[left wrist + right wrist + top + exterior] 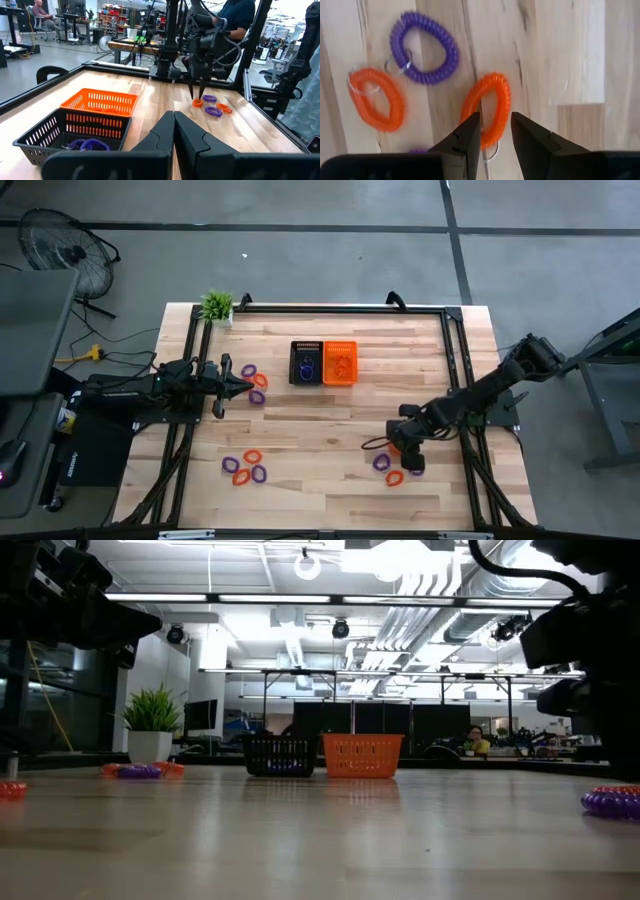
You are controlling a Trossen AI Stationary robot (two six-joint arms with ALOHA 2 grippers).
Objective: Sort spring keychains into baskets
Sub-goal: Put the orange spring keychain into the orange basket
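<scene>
The black basket and the orange basket stand side by side at the table's far middle. Purple coils lie in the black one, and an orange coil lies in the orange one. My right gripper is open and points down over an orange keychain in the near-right cluster. One finger is over the loop's rim and the other just outside it. A purple keychain and another orange keychain lie beside it. My left gripper is shut and hovers level beside a left cluster. My right gripper comes at the orange keychain's near rim from above, pointing down, with its fingers set across the coil. The keychain lies flat on the table. I cannot tell whether the fingers touch it.
A third cluster of keychains lies near the table's near-left. A small potted plant stands at the far-left corner. A black frame rail runs around the table. Bare wood lies between the baskets and the near edge.
</scene>
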